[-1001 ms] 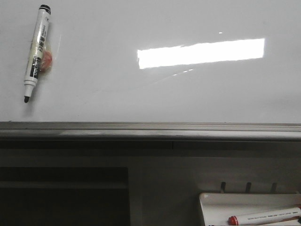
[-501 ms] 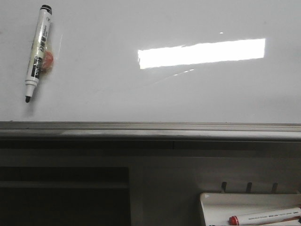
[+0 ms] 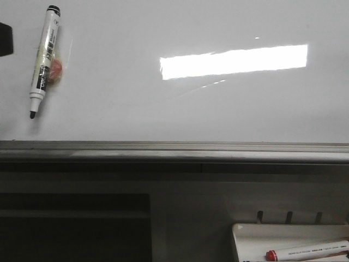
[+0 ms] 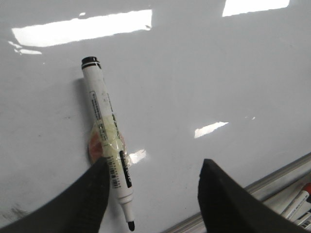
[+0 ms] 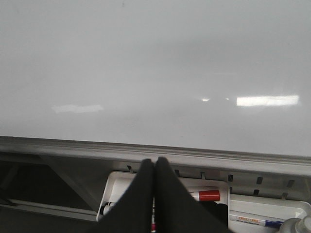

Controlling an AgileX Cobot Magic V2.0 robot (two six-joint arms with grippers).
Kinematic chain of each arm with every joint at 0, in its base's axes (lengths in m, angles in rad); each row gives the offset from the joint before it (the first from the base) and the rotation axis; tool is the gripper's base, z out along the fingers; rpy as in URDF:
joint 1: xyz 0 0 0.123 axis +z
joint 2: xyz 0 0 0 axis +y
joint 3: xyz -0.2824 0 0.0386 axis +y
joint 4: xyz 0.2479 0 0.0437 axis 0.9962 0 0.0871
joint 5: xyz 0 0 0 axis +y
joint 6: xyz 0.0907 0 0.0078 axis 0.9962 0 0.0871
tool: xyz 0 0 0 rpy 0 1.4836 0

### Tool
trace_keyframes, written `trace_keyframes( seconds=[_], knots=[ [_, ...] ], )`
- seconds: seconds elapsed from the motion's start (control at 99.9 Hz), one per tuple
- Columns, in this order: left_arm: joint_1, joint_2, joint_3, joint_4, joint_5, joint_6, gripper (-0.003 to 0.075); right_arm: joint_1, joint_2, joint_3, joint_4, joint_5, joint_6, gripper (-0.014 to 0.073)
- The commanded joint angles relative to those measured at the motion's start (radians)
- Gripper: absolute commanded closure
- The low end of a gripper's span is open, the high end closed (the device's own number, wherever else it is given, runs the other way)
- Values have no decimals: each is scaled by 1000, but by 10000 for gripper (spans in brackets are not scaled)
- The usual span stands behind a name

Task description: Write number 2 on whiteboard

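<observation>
The whiteboard [image 3: 218,109] is glossy white with a grey edge strip [image 3: 174,150] and reflects a bright rectangle. No number 2 shows on it. A white marker [image 3: 43,54] with a black tip pointing down is stuck to the board's left part over a small orange piece [image 3: 56,70]. My left gripper [image 4: 154,167] is open. In the left wrist view the marker [image 4: 104,126] lies close beside one finger [image 4: 92,194], its lower end inside the gap. A dark part of this gripper shows at the front view's left edge [image 3: 4,39]. My right gripper [image 5: 155,162] is shut and empty, below the board's edge.
A small white tray [image 3: 245,232] hangs below the board at the right and holds a red-capped marker [image 3: 305,251]. In the right wrist view the tray [image 5: 116,182] holds several markers behind the fingers. A dark recess [image 3: 71,224] lies below the board on the left.
A dark part of my left gripper has come into the front view at the left edge, beside the marker. The marker has stayed put.
</observation>
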Motion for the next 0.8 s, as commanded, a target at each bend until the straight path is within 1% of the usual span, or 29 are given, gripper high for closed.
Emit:
trace_keyframes(
  seconds=[0.0,0.06,0.17,0.26,0.411,0.511,0.611,0.681,0.691,0.701,0.721,0.751,0.761,0.791],
  knots=[
    [-10,89,-49,-56,-150,-8,339,1,19,-31,15,-87,-15,654],
    [-10,151,-73,-101,-152,-8,342,1,19,-31,31,-94,-15,654],
    [-10,242,-112,-112,-176,-8,342,1,19,-31,33,-94,-15,654],
    [-10,295,-132,-198,-183,-8,343,1,19,-31,35,-95,-15,654],
    [-10,354,-153,-218,-164,-10,344,1,19,-31,35,-95,-15,654],
    [-10,385,-152,-290,-143,-11,355,1,19,-31,37,-95,-15,655],
    [-10,409,-152,-290,-150,-11,367,1,19,-31,44,-95,-15,654],
    [-10,419,-152,-290,-150,-11,453,1,19,-31,52,-95,-15,654],
    [-10,421,-152,-290,-148,-11,494,1,19,-31,52,-93,-15,655],
    [-10,421,-152,-290,-148,-11,494,1,19,-31,52,-93,-15,655],
    [-10,421,-152,-290,-148,-11,556,1,19,-31,54,-91,-15,654],
    [-10,421,-152,-288,-145,-11,606,1,19,-31,59,-88,-15,654],
    [-10,421,-152,-286,-143,-11,640,1,19,-31,62,-88,-15,654],
    [-10,421,-152,-280,-140,-11,706,1,19,-31,65,-83,-15,654]
  ],
)
